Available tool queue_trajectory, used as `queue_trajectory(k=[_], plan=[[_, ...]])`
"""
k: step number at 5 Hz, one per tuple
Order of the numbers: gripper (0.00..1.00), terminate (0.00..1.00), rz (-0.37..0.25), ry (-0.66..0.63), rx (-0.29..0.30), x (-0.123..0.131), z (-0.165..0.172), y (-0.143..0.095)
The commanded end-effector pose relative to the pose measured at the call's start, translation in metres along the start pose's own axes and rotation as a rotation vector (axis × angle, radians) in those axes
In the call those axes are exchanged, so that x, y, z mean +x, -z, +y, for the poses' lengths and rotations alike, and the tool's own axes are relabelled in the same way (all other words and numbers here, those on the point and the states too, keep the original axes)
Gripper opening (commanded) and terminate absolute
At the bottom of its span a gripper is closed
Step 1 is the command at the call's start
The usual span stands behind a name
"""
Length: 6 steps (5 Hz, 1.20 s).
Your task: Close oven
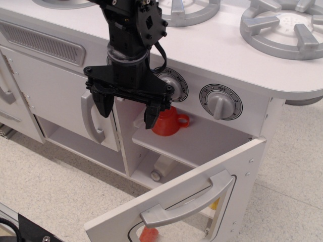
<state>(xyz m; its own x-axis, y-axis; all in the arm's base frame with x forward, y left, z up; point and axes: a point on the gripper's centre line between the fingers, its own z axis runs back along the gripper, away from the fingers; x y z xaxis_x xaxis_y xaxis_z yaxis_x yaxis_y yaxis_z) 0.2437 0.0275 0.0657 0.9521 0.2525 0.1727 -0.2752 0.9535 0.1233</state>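
Observation.image view: oven door [202, 201] swung wide open at lower right, its silver handle [189, 201] facing outward. Gripper [128, 111], fingers spread and empty, hangs before the oven opening near a red cup [169, 122] on the shelf. Closing not yet begun; next move likely calls for reaching behind the door and pushing it shut.

There is just one camera, set high and out in front of the toy kitchen, looking down at a slant across its front face. It sits close: the burners [282, 27] on top are cut off by the upper edge, and the swung-open oven door [186, 199] runs out of the bottom. The speckled floor [55, 176] fills the lower left. The arm's end effector [128, 108] hangs near mid-frame, between the camera and the knobs [220, 102].
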Motion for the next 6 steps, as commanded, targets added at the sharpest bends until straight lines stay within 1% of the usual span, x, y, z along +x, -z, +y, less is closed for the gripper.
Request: queue_trajectory(k=[1, 2, 3, 4, 5, 6], plan=[[1.00, 0.00, 0.000, 0.000, 0.000, 0.000, 0.000, 0.000], [1.00, 0.00, -0.036, 0.162, -0.036, -0.011, -0.011, -0.004], [1.00, 0.00, -0.052, 0.376, -0.130, -0.030, -0.020, -0.015], [1.00, 0.00, -0.019, 0.510, -0.180, -0.043, -0.026, -0.016], [1.00, 0.00, -0.034, 0.630, -0.147, -0.055, -0.032, -0.005], [1.00, 0.00, -0.037, 0.690, -0.101, -0.060, -0.034, 0.008]])
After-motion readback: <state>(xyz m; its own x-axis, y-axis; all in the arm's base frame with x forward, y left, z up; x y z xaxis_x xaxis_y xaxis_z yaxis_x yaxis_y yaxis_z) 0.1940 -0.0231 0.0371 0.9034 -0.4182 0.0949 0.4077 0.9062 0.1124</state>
